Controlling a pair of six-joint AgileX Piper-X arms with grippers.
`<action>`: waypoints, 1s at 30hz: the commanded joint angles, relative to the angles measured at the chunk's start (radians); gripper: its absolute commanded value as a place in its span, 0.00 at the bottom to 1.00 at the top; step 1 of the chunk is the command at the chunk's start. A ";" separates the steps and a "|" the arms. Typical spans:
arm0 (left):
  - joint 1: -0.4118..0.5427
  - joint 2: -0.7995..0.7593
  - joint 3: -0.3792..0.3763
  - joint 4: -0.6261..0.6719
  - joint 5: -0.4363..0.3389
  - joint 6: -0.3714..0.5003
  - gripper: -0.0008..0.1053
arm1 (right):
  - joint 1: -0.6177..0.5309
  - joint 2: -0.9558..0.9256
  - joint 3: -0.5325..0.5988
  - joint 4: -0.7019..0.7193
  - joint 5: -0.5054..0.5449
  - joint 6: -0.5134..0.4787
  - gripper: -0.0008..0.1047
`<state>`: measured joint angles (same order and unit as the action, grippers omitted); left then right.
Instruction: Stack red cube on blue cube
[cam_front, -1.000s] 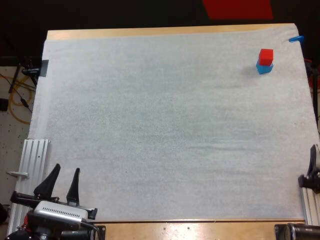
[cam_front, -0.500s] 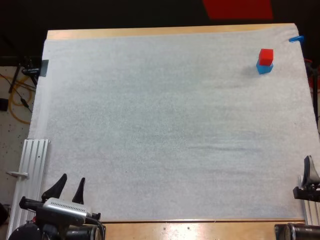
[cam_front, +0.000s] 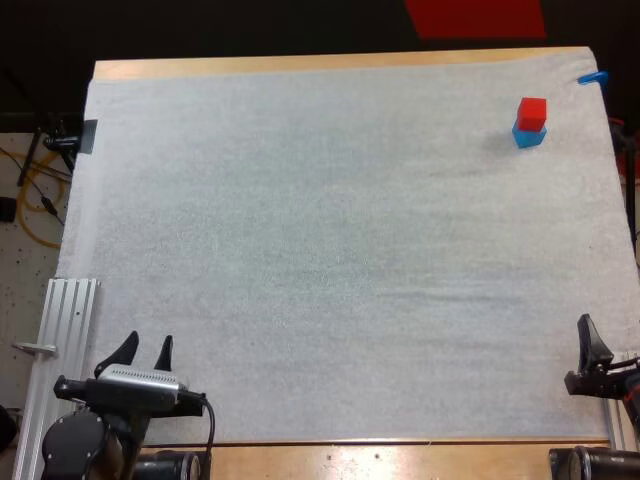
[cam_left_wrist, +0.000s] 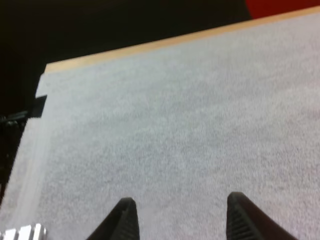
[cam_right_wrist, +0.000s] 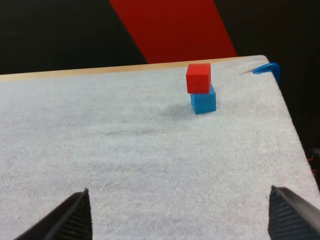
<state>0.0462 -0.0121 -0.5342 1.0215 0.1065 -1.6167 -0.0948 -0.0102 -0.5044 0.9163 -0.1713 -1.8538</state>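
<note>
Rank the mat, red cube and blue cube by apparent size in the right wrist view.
Largest: mat, by far.
Then red cube and blue cube: they look alike; red sits on blue, covering part of it.

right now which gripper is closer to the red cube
Right. The right gripper sits at the near right edge of the mat, on the same side as the red cube. The left gripper is at the near left corner, diagonally across the mat.
</note>
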 joint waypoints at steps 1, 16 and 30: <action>0.000 -0.140 0.007 -0.005 -0.005 -0.009 0.40 | -0.004 -0.041 0.004 -0.015 -0.015 -0.013 0.67; 0.000 -0.140 0.019 -0.003 -0.003 -0.009 0.40 | -0.004 -0.041 0.006 0.059 -0.013 -0.013 0.67; 0.000 -0.140 0.019 -0.003 -0.003 -0.009 0.40 | -0.004 -0.041 0.006 0.059 -0.013 -0.013 0.67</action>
<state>0.0462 -0.0121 -0.5123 1.0227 0.1065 -1.6167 -0.0948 -0.0102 -0.4947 0.9753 -0.1713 -1.8538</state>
